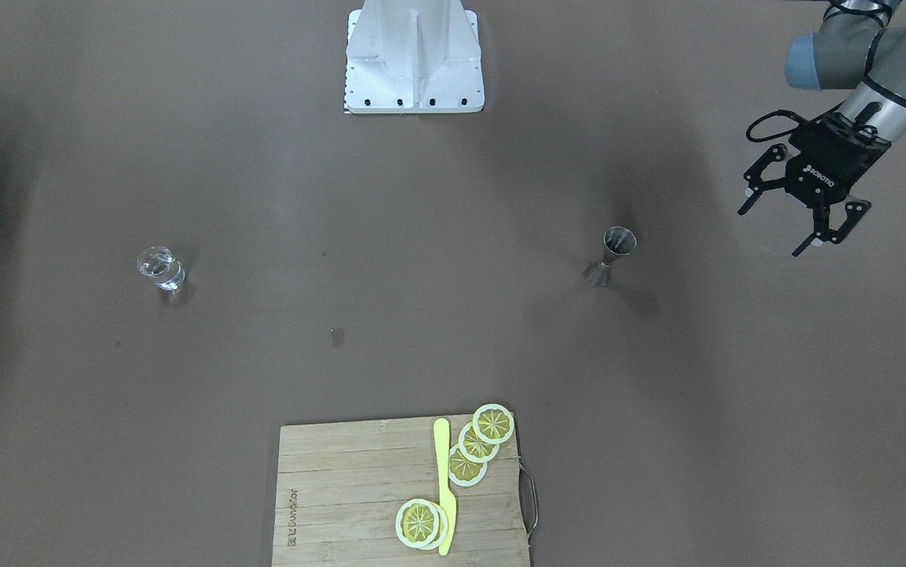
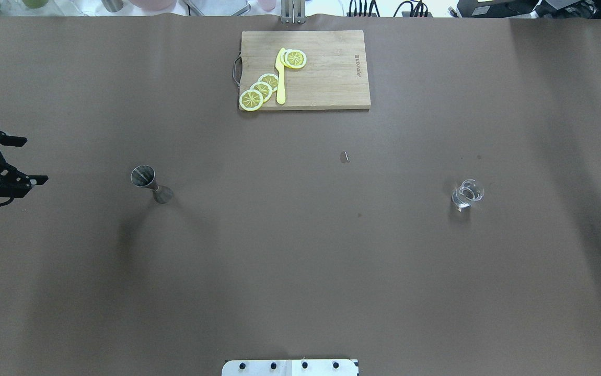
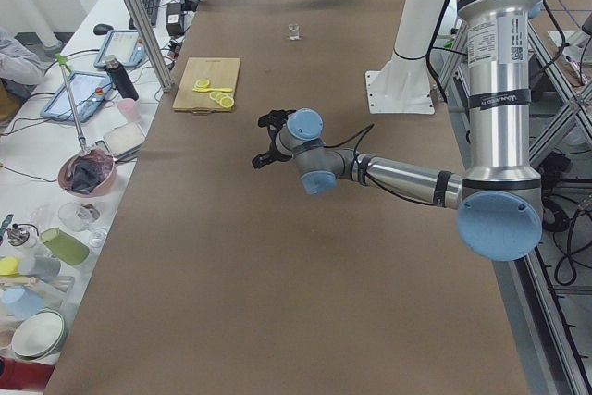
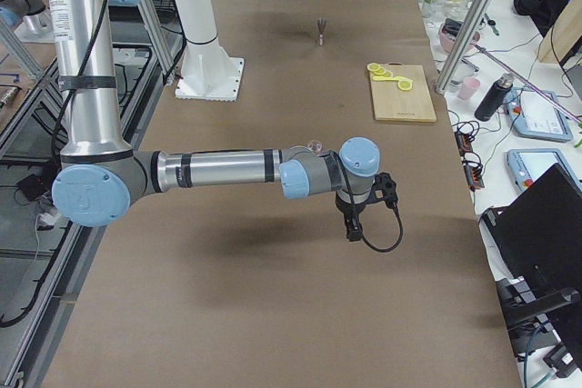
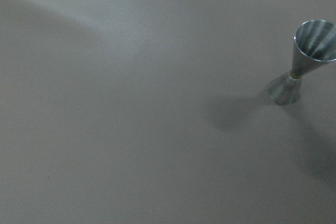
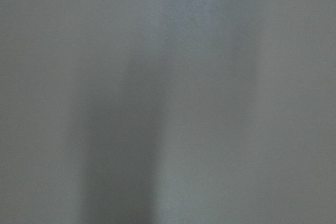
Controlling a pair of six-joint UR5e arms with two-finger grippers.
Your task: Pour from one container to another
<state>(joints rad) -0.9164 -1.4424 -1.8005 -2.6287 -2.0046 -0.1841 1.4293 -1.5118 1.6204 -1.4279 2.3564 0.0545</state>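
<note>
Brown counter: the glass tumbler is observed upright on the robot's right half, free of any contact. The jigger is observed upright on the robot's left half, wide cone uppermost, well apart from the tumbler. The left claw is recorded as spread wide with nothing between its fingers; it is held above the counter outboard of the jigger, near it but not touching. In the left wrist view the jigger is seen at the right edge of the frame with its shadow cast on the counter. The right claw is seen clearly in the right side view only, pointed down over the counter at the end of the near arm; it is spread wide. Only blurred counter surface is shown by the right wrist view. At the far edge a wooden cutting board is noted, with lemon slices and a yellow knife laid on it.
</note>
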